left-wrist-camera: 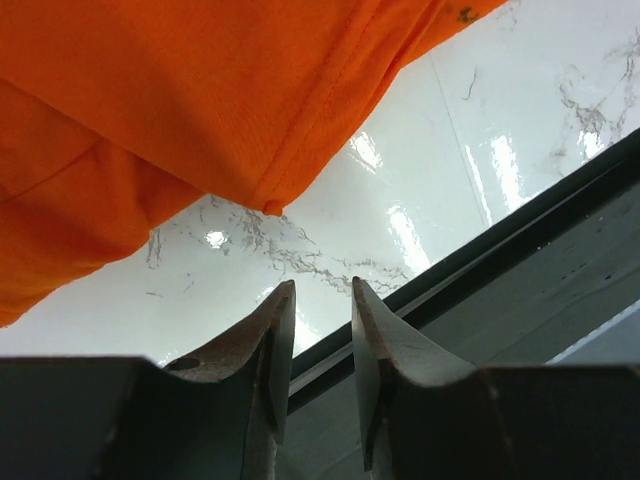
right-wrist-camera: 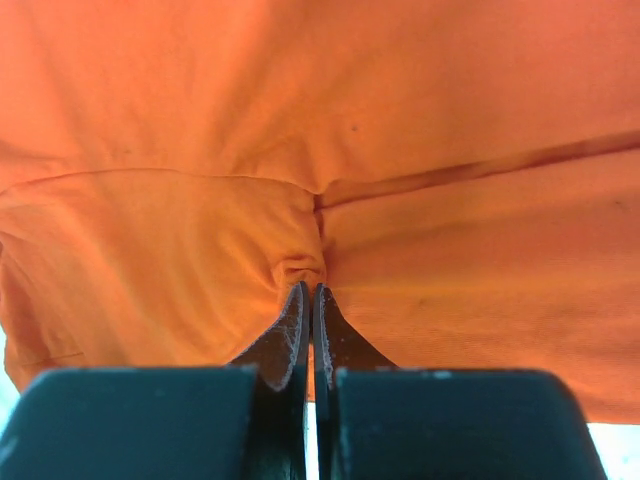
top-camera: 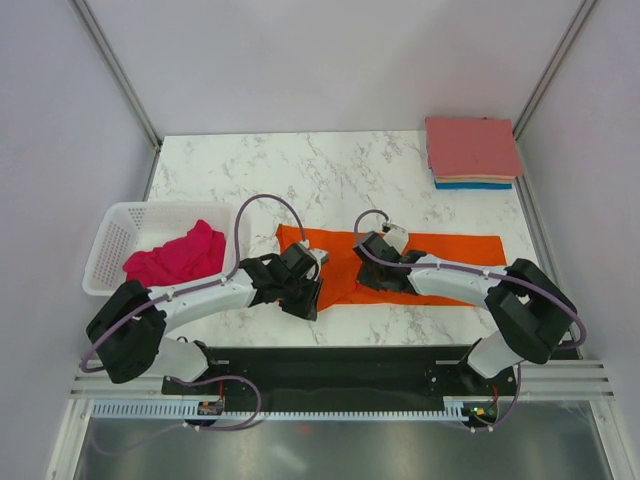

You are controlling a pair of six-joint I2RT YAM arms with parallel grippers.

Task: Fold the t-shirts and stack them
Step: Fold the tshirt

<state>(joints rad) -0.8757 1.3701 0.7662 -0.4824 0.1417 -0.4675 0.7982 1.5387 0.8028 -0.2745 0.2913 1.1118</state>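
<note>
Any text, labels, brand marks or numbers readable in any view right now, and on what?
None readable. The orange shirt, the pink shirt in the basket and the folded stack show no print, tag or number in any view.

T-shirts: five in all. Loose: two. Folded: three.
Orange t-shirt (top-camera: 450,248): one.
Magenta t-shirt (top-camera: 175,255): one.
Folded stack: one, three layers showing. Salmon-pink t-shirt (top-camera: 472,145): one. Peach t-shirt (top-camera: 475,179): one, edge only. Blue t-shirt (top-camera: 475,186): one, edge only.
Basket (top-camera: 110,230): one, white, one shirt inside.
Counter (top-camera: 300,170): one, marble-patterned.
Robot arms: two, namely left arm (top-camera: 190,295) and right arm (top-camera: 455,275).
Purple cables (top-camera: 262,198): two, one per arm.
</note>
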